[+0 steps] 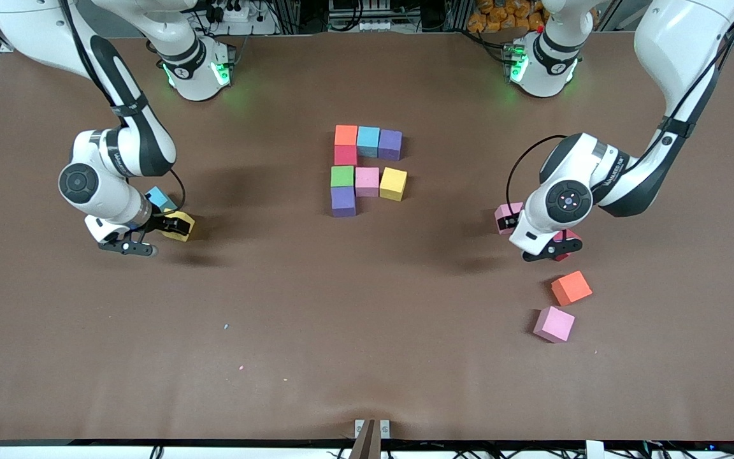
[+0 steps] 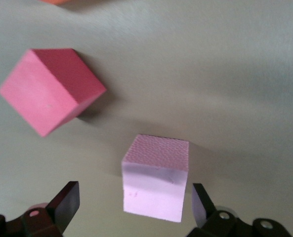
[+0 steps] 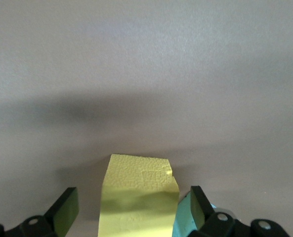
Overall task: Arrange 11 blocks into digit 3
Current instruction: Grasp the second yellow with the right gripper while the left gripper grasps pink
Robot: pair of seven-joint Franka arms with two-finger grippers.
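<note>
Toward the right arm's end of the table from the unfinished digit 3 (image 1: 367,169), the right gripper (image 3: 131,210) hangs low with its fingers spread wide on either side of a yellow block (image 3: 139,195), not touching it. Toward the left arm's end, the left gripper (image 2: 134,207) likewise stands wide around a pink block (image 2: 156,185), a red block (image 2: 50,89) beside it.

Bare table (image 1: 290,319) nearer the camera than the block figure (image 1: 367,169), unobstructed.
</note>
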